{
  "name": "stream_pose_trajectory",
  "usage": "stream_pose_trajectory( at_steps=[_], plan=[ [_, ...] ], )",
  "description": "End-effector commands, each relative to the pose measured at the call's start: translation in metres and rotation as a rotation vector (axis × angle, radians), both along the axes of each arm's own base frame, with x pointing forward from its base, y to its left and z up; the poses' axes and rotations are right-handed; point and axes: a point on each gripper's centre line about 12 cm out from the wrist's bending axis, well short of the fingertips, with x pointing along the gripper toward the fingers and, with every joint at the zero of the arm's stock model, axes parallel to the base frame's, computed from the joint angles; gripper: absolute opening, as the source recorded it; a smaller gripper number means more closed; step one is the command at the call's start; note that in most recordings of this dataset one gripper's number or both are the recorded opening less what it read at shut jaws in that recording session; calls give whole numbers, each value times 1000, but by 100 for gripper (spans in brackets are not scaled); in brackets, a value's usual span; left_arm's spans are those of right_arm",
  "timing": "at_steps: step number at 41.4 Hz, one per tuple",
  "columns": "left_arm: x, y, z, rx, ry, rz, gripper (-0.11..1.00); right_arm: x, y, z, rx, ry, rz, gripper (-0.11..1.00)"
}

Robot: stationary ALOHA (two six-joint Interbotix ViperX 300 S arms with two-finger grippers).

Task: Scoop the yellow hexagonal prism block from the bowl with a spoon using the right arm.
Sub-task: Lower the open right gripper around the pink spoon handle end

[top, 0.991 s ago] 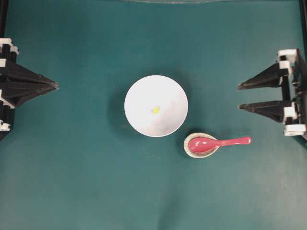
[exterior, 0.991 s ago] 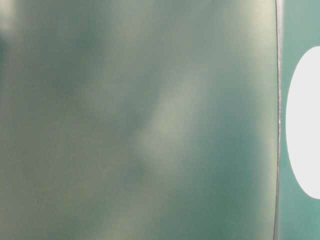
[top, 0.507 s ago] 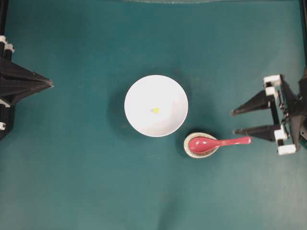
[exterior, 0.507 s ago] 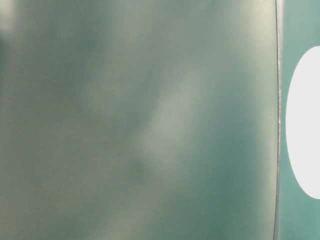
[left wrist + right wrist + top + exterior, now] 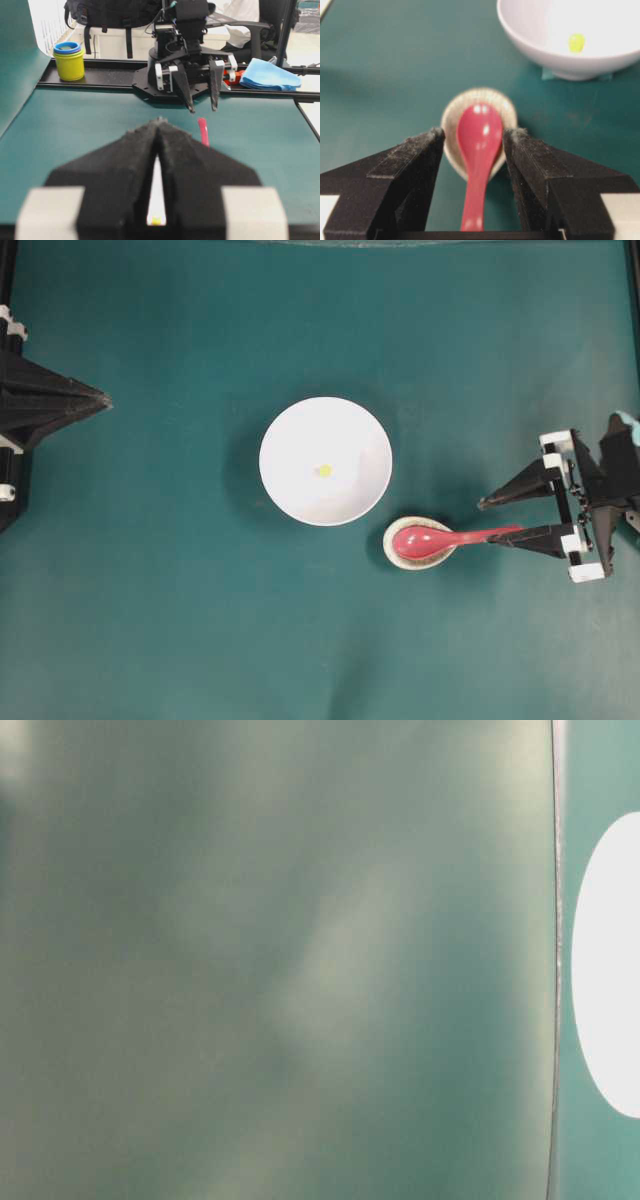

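Straddling the spoon [image 5: 479,150], the right gripper [image 5: 490,518] hangs with its fingers [image 5: 415,170] spread wide, one dark finger on each side of the red-pink handle in the right wrist view, a gap showing on both sides and no contact that I can make out. From overhead, the lower finger lies right over the handle's end while the upper one points out over bare green tabletop [image 5: 180,620]. The scoop sits in the small speckled spoon rest [image 5: 400,557], just beside the lower right rim of the white bowl [image 5: 290,440]. Down in that bowl, near the middle, lies the tiny yellow hexagonal prism block [image 5: 325,470], well apart from either arm. Over on the far side, the left gripper [image 5: 104,400] has its fingers pressed together into a single point, holding nothing, aimed toward the bowl. The table-level view gives only a green blur and a white edge.
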Motion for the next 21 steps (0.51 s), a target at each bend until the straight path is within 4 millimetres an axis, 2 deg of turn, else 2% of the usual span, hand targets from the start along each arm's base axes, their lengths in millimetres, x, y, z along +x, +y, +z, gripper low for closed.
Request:
stream_pose_trajectory(
  at_steps=[1,6,21],
  plan=[
    [2,1,12,3,-34,3,3,2,3,-4,5,2,-4,57],
    [2,1,12,3,-35,3,3,1,8,-16,-6,40,4,57],
    [2,1,12,3,-35,2,3,2,11,-31,-32,40,-3,55]
  ],
)
